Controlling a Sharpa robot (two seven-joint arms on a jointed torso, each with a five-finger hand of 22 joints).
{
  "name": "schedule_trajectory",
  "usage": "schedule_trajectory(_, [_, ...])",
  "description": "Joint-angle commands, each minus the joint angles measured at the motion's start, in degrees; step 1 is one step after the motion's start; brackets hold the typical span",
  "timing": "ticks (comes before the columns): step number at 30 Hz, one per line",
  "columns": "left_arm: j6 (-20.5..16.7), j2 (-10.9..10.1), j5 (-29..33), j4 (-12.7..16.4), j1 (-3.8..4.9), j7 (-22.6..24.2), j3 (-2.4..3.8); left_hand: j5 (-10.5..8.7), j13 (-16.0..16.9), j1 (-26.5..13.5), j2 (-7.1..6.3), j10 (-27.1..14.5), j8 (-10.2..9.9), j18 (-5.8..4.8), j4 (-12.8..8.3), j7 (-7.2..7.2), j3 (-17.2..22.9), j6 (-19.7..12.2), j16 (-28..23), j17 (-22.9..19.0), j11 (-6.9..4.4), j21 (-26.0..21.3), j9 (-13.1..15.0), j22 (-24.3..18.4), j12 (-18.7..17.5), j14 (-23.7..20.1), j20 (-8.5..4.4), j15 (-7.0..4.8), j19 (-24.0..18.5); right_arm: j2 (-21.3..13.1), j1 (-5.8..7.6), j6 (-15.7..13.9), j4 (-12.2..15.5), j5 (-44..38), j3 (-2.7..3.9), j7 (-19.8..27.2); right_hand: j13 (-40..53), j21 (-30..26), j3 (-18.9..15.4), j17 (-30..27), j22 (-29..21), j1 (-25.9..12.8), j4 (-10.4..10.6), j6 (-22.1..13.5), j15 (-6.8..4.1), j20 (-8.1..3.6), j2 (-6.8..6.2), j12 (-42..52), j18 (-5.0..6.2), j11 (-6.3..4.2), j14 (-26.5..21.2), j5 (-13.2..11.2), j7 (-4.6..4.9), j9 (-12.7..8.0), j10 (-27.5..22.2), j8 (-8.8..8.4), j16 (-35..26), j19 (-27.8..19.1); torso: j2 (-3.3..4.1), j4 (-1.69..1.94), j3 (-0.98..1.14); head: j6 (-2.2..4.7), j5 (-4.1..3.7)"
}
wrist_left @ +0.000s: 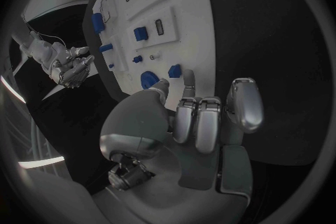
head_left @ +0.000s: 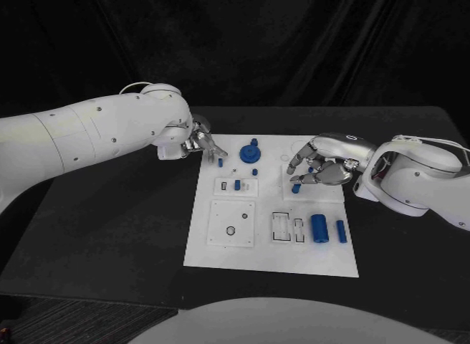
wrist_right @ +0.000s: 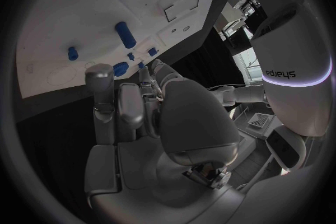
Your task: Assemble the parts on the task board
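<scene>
Large blue cylinder (head_left: 319, 228) lies pointing toward robot.

A black table (head_left: 111, 236) with rounded corners is set against a black curtain (head_left: 297, 50), which hangs in soft folds behind it. A strip of dark grey carpet (head_left: 59, 322) is seen below the near edge of the table. The scene is dimly lit.
</scene>
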Motion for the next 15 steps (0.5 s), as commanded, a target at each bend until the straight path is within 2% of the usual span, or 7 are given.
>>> schedule_trajectory(1, [1.31,0.12,-0.12,0.14,-0.19,0.26,0.05,-0.22,10.93,-0.51,0.08,1.45,0.21,-0.42,0.03,-0.09,-0.45,0.37,0.38,15.09,0.21,-0.4,0.06,9.25,-0.4,5.89,-0.08,0.34,-0.48,0.0,-0.18,0.43,-0.06,0.35,0.03,-0.47,2.67,-0.31,0.05,-0.07,5.04,-0.59,0.32,0.44,0.48,0.22,-0.03,-0.2,0.57,0.34,-0.03,-0.12,0.12,0.1,-0.14,0.35,-0.18,-0.11,0.01,-0.04,0.02,-0.01,0.02])
schedule_trajectory(15, [0.64,0.28,-0.12,0.2,-0.37,1.12,0.05,0.41,10.85,0.05,0.34,1.33,0.01,-0.39,-0.31,-0.09,-0.33,0.03,0.38,15.09,0.2,-0.55,0.12,9.21,-0.47,5.89,-0.04,0.36,-0.63,0.03,-0.21,0.61,-0.14,0.58,0.03,-0.62,2.54,-0.52,0.06,-0.14,5.0,-0.63,0.37,0.45,0.49,0.23,0.01,-0.28,0.6,0.37,-0.05,-0.08,0.13,0.11,-0.23,0.36,-0.24,-0.15,0.05,0.0,-0.01,-0.01,-0.11])
